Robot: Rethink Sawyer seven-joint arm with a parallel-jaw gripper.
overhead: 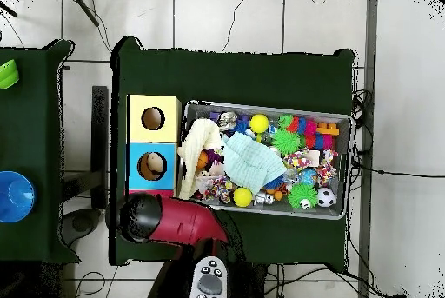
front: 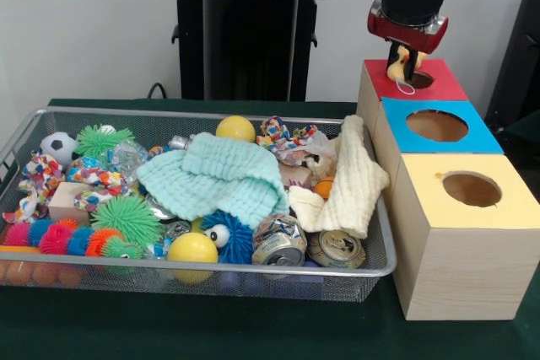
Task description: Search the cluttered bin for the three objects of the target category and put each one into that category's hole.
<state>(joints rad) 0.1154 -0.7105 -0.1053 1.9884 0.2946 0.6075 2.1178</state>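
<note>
Wire-mesh cluttered bin (front: pixel 17 137) at left, heaped with yellow balls (front: pixel 192 248), spiky toys, crushed cans (front: pixel 336 249) and a mint cloth (front: pixel 221 176) (a cream cloth (front: pixel 354 181) drapes over its right rim). At right, three wooden boxes in a row. The gripper (front: pixel 402 63) hangs tilted over the hole (front: pixel 419 80) in the red-topped box, fingers pinching a small yellow duck (front: pixel 406 60), orange-beaked, just above the opening.

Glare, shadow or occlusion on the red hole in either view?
Front view: no glare; the gripper, shut on a yellow toy, covers part of the hole. Overhead view: the arm hides most of the red-topped box, so the hole is unseen.
</note>
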